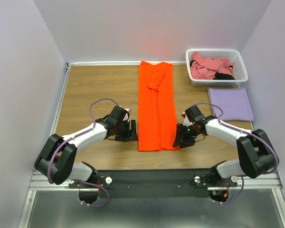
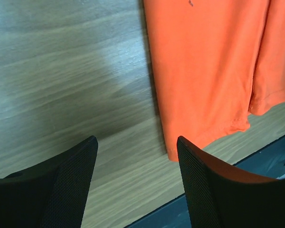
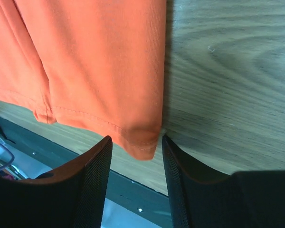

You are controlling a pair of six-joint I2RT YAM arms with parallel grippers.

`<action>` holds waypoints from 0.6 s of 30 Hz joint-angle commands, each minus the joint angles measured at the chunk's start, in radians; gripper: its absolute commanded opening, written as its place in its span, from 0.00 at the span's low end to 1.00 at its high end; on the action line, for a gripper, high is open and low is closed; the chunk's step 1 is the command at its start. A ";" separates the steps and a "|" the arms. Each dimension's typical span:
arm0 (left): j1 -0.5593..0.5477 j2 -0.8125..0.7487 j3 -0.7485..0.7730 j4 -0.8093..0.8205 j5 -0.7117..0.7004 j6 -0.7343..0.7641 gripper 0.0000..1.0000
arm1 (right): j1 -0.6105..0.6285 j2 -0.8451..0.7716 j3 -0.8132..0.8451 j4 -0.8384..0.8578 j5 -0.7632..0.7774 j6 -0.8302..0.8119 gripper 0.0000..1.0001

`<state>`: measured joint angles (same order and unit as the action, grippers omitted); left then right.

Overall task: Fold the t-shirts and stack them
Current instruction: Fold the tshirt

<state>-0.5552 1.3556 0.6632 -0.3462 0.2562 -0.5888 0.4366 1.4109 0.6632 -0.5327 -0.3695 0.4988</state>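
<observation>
Down the middle of the worktop [image 1: 99, 85] lies the orange t-shirt [image 1: 156, 107], folded into a long narrow strip running from the back edge toward the arms. At its near left corner the left hand [image 2: 137, 142] sits low over bare wood just beside the cloth, fingers spread and holding nothing. The right hand [image 3: 137, 140] is spread too, with the shirt's near right corner between its fingertips. Off to the right a folded lavender t-shirt [image 1: 230, 103] lies flat. Behind it the white basket [image 1: 213, 83] holds a crumpled pink t-shirt [image 1: 210, 66] and some black cloth [image 1: 223, 76].
</observation>
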 commanded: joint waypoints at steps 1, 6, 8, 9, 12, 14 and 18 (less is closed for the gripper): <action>-0.023 -0.003 -0.010 -0.019 -0.035 -0.048 0.75 | -0.002 -0.007 -0.036 0.000 -0.008 0.001 0.53; -0.057 0.004 -0.008 -0.024 -0.037 -0.068 0.74 | -0.002 0.007 -0.050 0.011 -0.013 0.000 0.50; -0.066 -0.001 -0.016 -0.020 -0.037 -0.077 0.73 | -0.002 0.000 -0.051 0.013 0.000 0.006 0.47; -0.074 0.000 -0.016 -0.020 -0.034 -0.083 0.73 | -0.002 -0.003 -0.051 0.013 0.012 0.009 0.46; -0.087 -0.001 -0.016 -0.022 -0.034 -0.095 0.68 | -0.002 -0.004 -0.054 0.013 0.035 0.017 0.40; -0.094 0.007 -0.017 -0.019 -0.034 -0.101 0.68 | -0.002 0.000 -0.056 0.013 0.043 0.018 0.34; -0.109 0.023 -0.013 -0.022 -0.031 -0.103 0.67 | -0.002 0.000 -0.057 0.013 0.049 0.023 0.17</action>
<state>-0.6498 1.3594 0.6579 -0.3504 0.2390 -0.6754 0.4366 1.4086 0.6300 -0.5175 -0.3733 0.5190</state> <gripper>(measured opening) 0.676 0.227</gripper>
